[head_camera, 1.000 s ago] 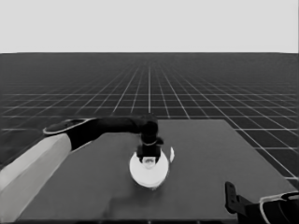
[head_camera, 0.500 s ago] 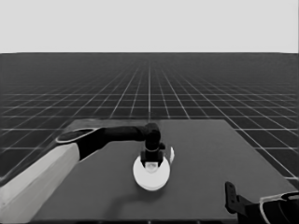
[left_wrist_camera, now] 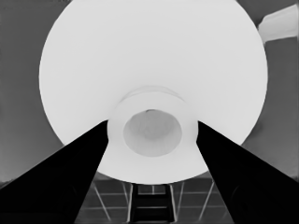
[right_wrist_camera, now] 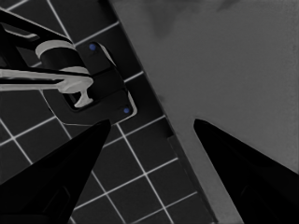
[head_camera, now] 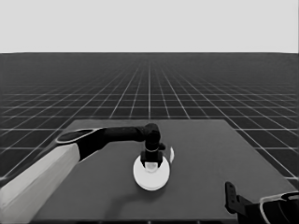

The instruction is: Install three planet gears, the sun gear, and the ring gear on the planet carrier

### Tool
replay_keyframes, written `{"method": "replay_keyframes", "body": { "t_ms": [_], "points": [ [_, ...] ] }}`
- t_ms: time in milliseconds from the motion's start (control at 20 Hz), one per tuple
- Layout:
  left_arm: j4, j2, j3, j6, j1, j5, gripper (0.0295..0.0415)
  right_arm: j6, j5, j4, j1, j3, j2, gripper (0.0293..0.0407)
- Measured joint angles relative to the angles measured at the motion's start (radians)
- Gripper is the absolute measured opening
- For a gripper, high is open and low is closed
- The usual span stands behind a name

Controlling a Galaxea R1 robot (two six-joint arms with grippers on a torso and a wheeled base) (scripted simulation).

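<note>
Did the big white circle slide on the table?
Yes. The larger round part, with the left end effector at its hub, shifted slightly toward the table's near edge.

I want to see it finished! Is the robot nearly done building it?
Nearly, it seems. Done: no small gears lie loose, so they are probably hidden underneath. In hand: the left gripper grips the raised middle of the larger round part, in the middle of the table. Left: letting go, if it sits right. A thin white piece lies beside it. The right gripper waits, open, at the near corner.
</note>
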Motion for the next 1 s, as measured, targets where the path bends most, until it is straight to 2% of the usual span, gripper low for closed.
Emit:
{"method": "replay_keyframes", "body": {
  "t_ms": [1000],
  "points": [
    [-0.001,0.001,0.001,0.174,0.002,-0.001,0.0348,0.0,0.0,0.0,0.0,0.0,0.0,0.0385]
  ]
}}
